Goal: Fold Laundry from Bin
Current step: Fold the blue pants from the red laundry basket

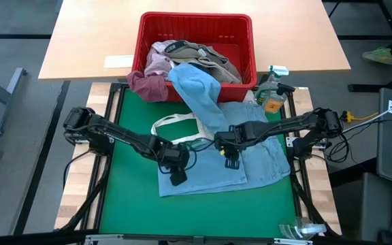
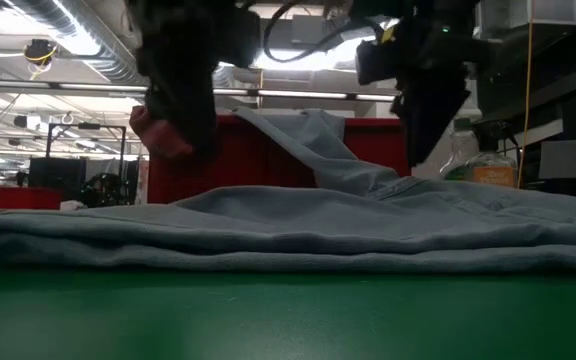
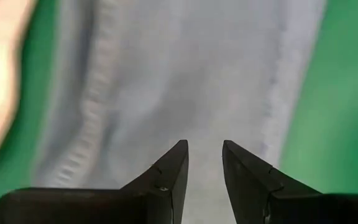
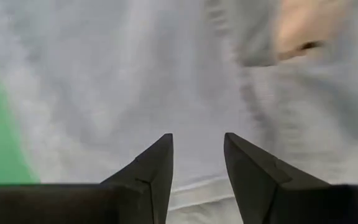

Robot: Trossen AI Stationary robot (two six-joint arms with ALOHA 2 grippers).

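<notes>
A light blue garment [image 1: 250,160] lies spread on the green mat [image 1: 128,204]. One long part of it [image 1: 196,85] runs up over the near rim of the red bin [image 1: 196,17]. Khaki [image 1: 209,58] and pale pink [image 1: 158,62] laundry fills the bin, and a maroon piece [image 1: 148,85] hangs over its near left corner. My left gripper [image 1: 175,171] hovers open over the garment's near left part [image 3: 166,74]. My right gripper [image 1: 231,156] hovers open over its middle [image 4: 135,74]. Both point down, with nothing between their fingers [image 3: 205,152] [image 4: 197,143].
A white tote bag's handle [image 1: 175,126] shows from under the garment's left edge. A spray bottle [image 1: 272,92] stands at the mat's far right corner. A paper [image 1: 118,61] lies on the wooden table left of the bin. Bare green mat lies near and left.
</notes>
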